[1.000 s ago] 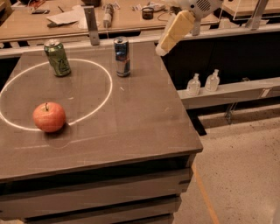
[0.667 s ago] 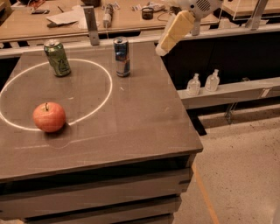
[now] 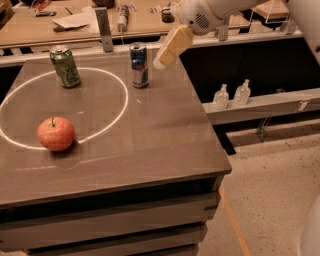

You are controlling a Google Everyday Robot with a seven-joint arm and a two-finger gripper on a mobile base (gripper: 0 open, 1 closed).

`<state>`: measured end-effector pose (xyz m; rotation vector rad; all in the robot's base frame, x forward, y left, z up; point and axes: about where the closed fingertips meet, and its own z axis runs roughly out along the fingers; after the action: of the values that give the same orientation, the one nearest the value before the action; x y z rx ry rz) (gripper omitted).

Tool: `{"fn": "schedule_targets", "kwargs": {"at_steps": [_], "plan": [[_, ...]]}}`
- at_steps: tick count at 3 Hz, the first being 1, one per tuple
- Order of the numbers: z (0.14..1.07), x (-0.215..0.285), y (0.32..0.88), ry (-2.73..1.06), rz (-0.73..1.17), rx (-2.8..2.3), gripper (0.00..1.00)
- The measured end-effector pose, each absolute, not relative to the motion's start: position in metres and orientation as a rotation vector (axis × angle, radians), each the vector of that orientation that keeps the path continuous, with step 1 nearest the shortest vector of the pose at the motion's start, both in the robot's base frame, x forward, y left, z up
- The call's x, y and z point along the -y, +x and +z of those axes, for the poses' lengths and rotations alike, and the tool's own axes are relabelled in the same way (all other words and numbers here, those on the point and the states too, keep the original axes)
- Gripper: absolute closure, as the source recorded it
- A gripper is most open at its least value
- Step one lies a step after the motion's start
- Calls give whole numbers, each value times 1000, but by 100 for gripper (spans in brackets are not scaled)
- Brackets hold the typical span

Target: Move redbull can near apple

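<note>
Nearest to us is the front edge of the dark table (image 3: pixel 165 145), standing on a speckled floor (image 3: pixel 270 190). On the table's left half a thin white ring (image 3: pixel 123 100) is drawn. The apple (image 3: pixel 56 134) sits at the near arc of that ring, stem up, with its shadow falling toward us.

Further back, a green can (image 3: pixel 65 66) stands upright on the ring's far arc. The redbull can (image 3: pixel 139 65) is also upright, near the table's far edge and just outside the ring to the right. It is well apart from the apple, which lies toward the near left, and nothing touches it.

To the right of the redbull can hangs the gripper (image 3: pixel 162 57), above the table's far right part. It is pale tan, it slants down and to the left toward the can, and its tip is near the can's upper half but clear of it. It holds nothing. Whether it is set wide or narrow we cannot tell (we see it only as one tan block). The white arm (image 3: pixel 205 15) behind it runs up and off to the right.

Beyond the table's right side, two small clear bottles (image 3: pixel 221 96) stand side by side on a low grey ledge (image 3: pixel 270 102). Farthest back is a wooden bench (image 3: pixel 75 30) with papers and small items we cannot make out.
</note>
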<state>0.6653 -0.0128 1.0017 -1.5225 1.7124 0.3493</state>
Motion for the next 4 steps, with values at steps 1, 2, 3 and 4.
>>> {"fn": "schedule_targets", "kwargs": {"at_steps": [1,2,3,4], "plan": [[972,-14,691,-1465,359,-1727,0],[949,-25,714,-1399,374,-1747,0],[929,-46,734,-1340,431,-1756,0],[916,-63,751,-1289,472,-1761,0]]}}
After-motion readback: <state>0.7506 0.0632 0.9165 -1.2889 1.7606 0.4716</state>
